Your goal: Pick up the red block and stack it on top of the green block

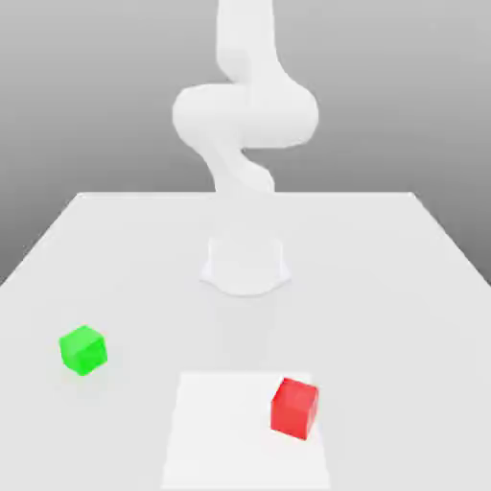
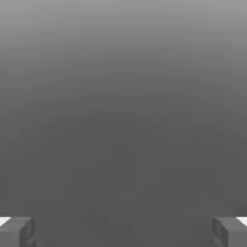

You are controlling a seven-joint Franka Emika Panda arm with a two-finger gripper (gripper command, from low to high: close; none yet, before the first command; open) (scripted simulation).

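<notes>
Gripper (image 2: 123,232) wide apart and empty, red block (image 1: 294,409) on the white patch (image 1: 225,432), green block (image 1: 83,350) well apart.

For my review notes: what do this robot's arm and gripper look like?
The arm is plain white, with smooth, rounded, bulging segments and no cables or markings that I can make out. The gripper has two blocky, squared-off grey fingers with white patches beside them.

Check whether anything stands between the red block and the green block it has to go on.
Nothing visible does: between the red block and the green block I see only flat white surface.
</notes>
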